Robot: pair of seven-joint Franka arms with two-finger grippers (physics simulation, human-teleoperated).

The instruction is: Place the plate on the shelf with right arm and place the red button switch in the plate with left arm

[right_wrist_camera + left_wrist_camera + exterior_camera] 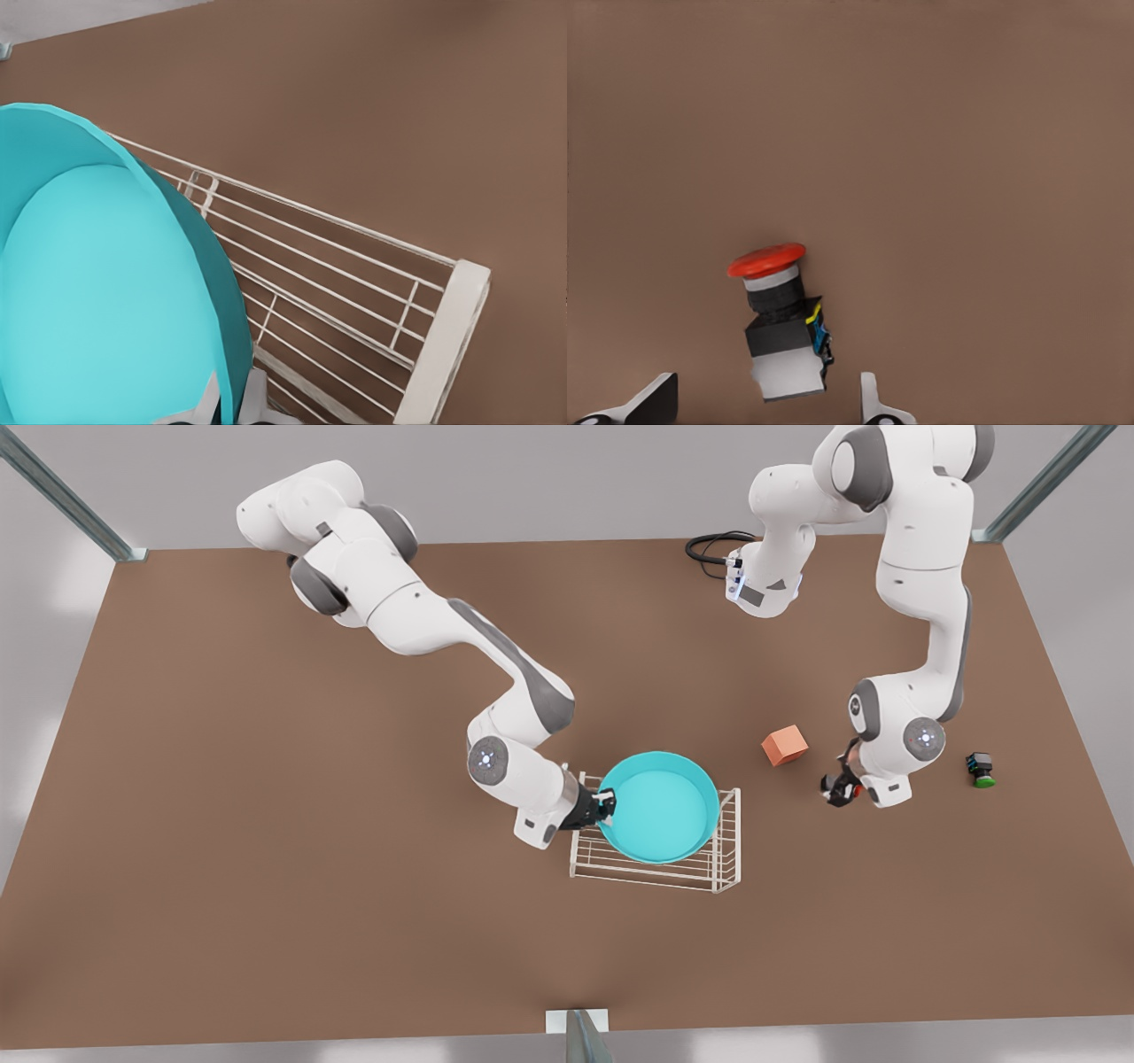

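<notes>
Two arms working low over the worktop

The right arm is reaching down from the far left of the front view, its right gripper pinching with fingers closed to a narrow gap. The left arm is folding down at the front view's right, its left gripper hanging low with fingers spread wide apart.

Matt brown surface, smooth turquoise plate, thin white wire shelf, glossy red button switch cap
</notes>
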